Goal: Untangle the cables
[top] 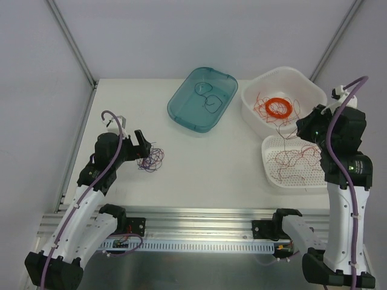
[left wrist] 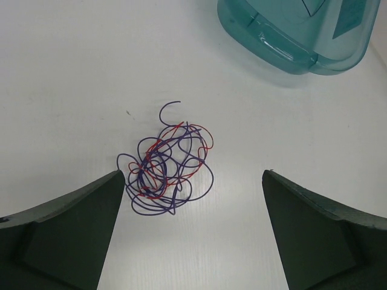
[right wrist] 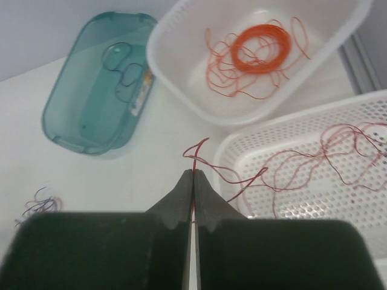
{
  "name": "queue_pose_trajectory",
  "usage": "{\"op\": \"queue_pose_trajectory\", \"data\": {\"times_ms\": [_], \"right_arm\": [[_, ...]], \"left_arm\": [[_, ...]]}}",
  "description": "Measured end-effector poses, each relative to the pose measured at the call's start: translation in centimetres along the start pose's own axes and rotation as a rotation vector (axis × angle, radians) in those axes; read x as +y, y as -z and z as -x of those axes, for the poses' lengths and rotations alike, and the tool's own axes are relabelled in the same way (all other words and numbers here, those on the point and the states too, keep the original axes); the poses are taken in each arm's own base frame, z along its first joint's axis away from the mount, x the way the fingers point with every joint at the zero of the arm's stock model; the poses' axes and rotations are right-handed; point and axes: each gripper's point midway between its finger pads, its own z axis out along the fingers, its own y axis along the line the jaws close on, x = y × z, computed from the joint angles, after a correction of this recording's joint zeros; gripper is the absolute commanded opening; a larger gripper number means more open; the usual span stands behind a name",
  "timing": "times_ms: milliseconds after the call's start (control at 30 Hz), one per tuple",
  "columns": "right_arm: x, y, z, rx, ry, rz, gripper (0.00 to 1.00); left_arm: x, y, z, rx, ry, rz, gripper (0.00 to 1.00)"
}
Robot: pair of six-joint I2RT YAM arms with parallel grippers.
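Cables (left wrist: 169, 166) lie as a small loose wad of dark blue and red wire on the bare table (left wrist: 60, 72), a little short of the teal tub (left wrist: 302, 36). Hair-thin and springy, they look nearly weightless and will probably snag on one another rather than slide free. A free end, such as the blue hook curling out at the top, seems the best place to pinch. The left gripper (left wrist: 193, 175) stands over the wad with its fingers spread wide, one to each side, holding nothing. The right gripper (right wrist: 193, 174) is closed tight on a red strand (right wrist: 195, 162) near the perforated tray (right wrist: 363, 241), which sits beside the white tub (right wrist: 175, 78) of orange wire.
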Motion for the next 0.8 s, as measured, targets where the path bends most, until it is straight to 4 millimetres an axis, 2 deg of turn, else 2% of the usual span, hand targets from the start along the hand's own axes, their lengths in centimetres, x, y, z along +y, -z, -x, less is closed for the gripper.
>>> {"op": "queue_pose_trajectory", "data": {"times_ms": [100,233,433,500,533,567,633,667,767,800], "right_arm": [[-2.9,-1.3,-2.0,0.021,-0.026,-0.105,0.01],[-6.3,-3.8,-5.7,0.087,-0.080,-0.214,0.01],[-11.7,-6.5,-12.8,0.226,-0.218,-0.393,0.03],[-12.7,-7.1,-14.3,0.264,-0.260,-0.437,0.23],[-13.2,-7.5,-15.0,0.284,-0.284,-0.460,0.37],[-13.6,-7.8,-15.7,0.307,-0.307,-0.480,0.56],[-14.4,-8.0,-17.0,0.346,-0.336,-0.518,0.66],[-14.6,-8.0,-17.5,0.361,-0.343,-0.533,0.76],[-14.9,-7.6,-17.6,0.369,-0.343,-0.555,0.92],[-14.8,-7.4,-17.3,0.367,-0.341,-0.558,0.93]], "left_arm": [[0.4,0.4,-0.5,-0.012,-0.043,-0.005,0.99],[0.9,0.6,-1.5,-0.009,-0.075,-0.003,0.99],[1.7,0.6,-3.2,0.017,-0.100,0.011,0.99],[1.8,0.5,-3.4,0.029,-0.103,0.014,0.99],[1.9,0.4,-3.5,0.035,-0.103,0.016,0.99],[1.9,0.3,-3.7,0.042,-0.103,0.018,0.99],[2.0,0.1,-4.0,0.059,-0.103,0.023,0.99],[2.1,-0.1,-4.2,0.072,-0.103,0.028,0.99],[2.3,-0.4,-4.7,0.095,-0.096,0.035,0.99],[2.3,-0.6,-4.8,0.102,-0.092,0.038,0.99]]}}
